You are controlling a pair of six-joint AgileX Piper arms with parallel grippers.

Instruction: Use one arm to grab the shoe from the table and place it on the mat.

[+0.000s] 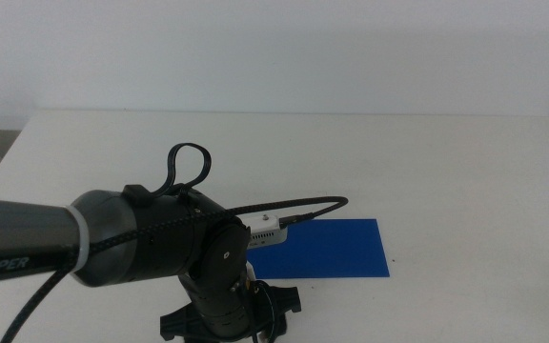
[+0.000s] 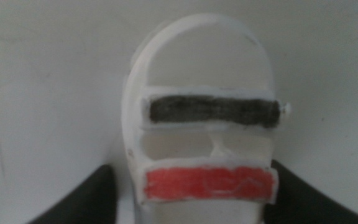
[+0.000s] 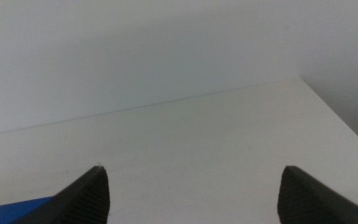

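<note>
In the left wrist view the shoe (image 2: 207,143), a white sandal with a dark grey strap and a red strap showing, fills the picture. My left gripper (image 2: 191,171) has a dark jaw against each side of it, shut on it at the red strap. In the middle view the left arm (image 1: 151,238) reaches in from the left and down to the table's front edge, just left of the blue mat (image 1: 327,250), and hides the shoe. I cannot tell whether the shoe is off the table (image 1: 427,162). My right gripper (image 3: 191,177) is open and empty over bare table.
A black cable (image 1: 294,208) loops from the left arm over the mat's far-left corner. A sliver of the mat (image 3: 17,208) shows by the right gripper's jaw. The white table runs wide behind and right of the mat, with a pale wall beyond.
</note>
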